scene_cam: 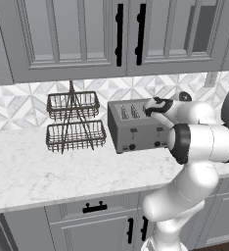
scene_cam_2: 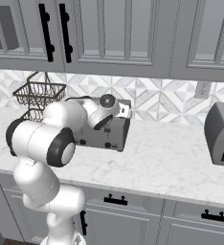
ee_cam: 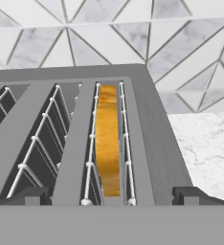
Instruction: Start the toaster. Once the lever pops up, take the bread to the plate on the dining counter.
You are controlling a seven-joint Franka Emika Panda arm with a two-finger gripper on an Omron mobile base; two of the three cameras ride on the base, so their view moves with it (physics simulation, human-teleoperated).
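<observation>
Golden-crusted bread (ee_cam: pixel 107 143) stands edge-up in the toaster's (scene_cam: pixel 136 128) rightmost slot; neighbouring slots hold wire guides. Fingers (ee_cam: pixel 37 195) spread wide, straddling the slot.

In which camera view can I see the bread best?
The hand view: the bread stands on edge in the toaster's rightmost slot, its golden crust facing up. In both base views the toaster shows, but I cannot make out the bread.

Arm: we see it rise from the base, bend at the elbow and reach forward.
Wrist: it points down.
Gripper (ee_cam: pixel 113 195): we see its two dark fingertips (ee_cam: pixel 30 195) spread wide apart.
</observation>
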